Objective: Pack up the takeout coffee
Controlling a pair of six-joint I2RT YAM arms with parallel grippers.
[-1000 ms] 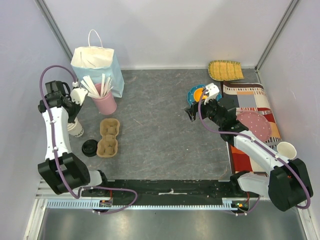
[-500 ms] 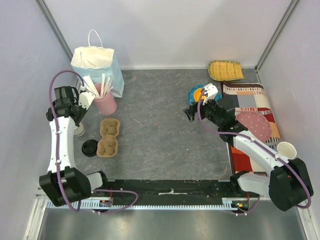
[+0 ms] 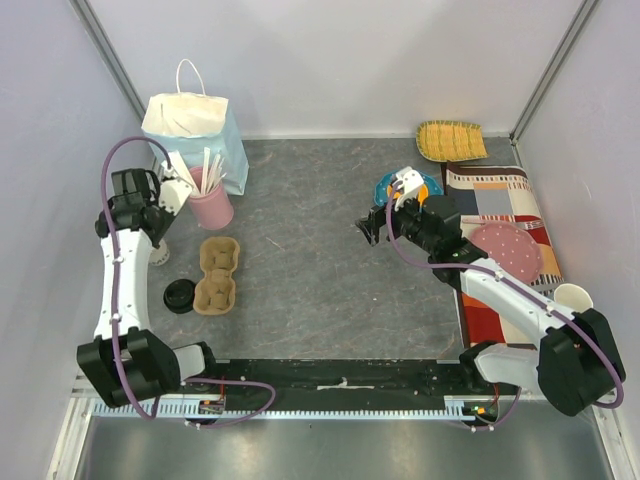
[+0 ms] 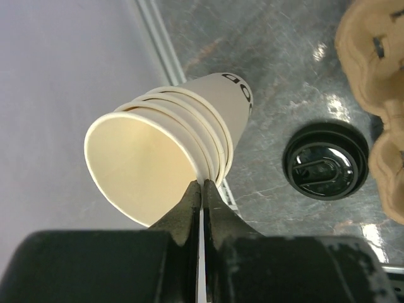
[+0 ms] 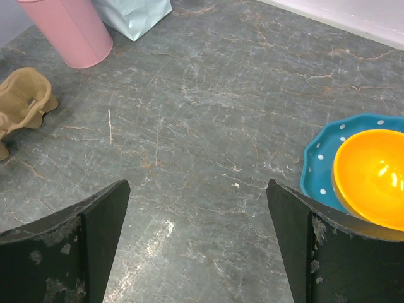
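One stack of lidless paper cups [image 4: 165, 129] hangs tilted in the left gripper [image 4: 201, 197], which is pinched tight on its rim at the left of the overhead view. Just below it, a loose black cup lid lies on the worktop [image 3: 320, 280] beside a cardboard carrier [image 3: 215, 275]. Right of centre, the right gripper [image 5: 197, 189] is spread wide and holds nothing.

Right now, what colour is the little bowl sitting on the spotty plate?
The bowl is bright orange-yellow. The right wrist view shows it best.
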